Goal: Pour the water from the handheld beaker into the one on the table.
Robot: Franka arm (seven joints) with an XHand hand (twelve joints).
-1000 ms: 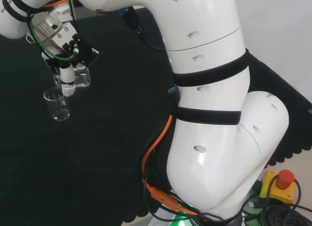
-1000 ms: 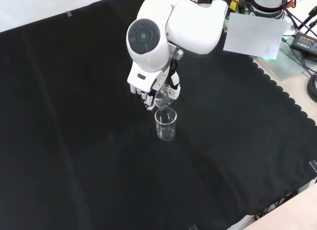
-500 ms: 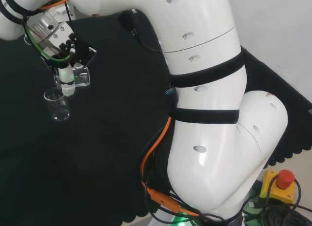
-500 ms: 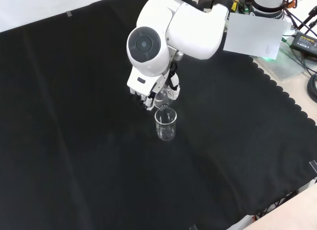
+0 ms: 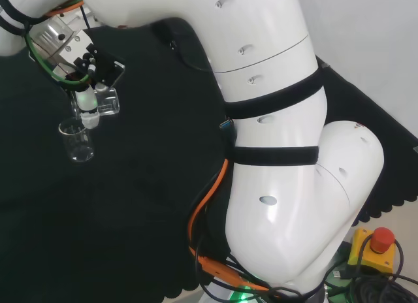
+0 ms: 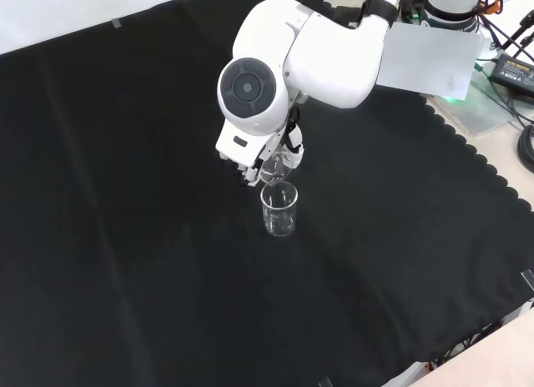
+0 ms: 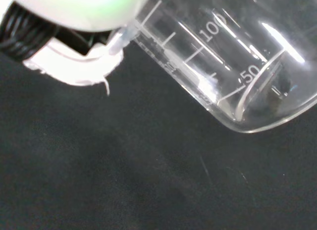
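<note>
Two beakers (image 6: 279, 210), rims nearly touching

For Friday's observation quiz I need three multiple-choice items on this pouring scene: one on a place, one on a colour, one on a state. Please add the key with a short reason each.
1. In the front view, where does the standing beaker sit relative to the hand?
A. just below it
B. far to its left
C. off the cloth

2. What colour is the cloth?
A. white
B. black
C. green

3. How is the held beaker positioned?
A. upright on the cloth
B. upside down in the standing beaker
C. tipped over, held in the hand

Key: 1 A, the beaker stands directly under the hand; 2 B, the cloth is black throughout; 3 C, the wrist view shows it lying sideways above the cloth.
</note>
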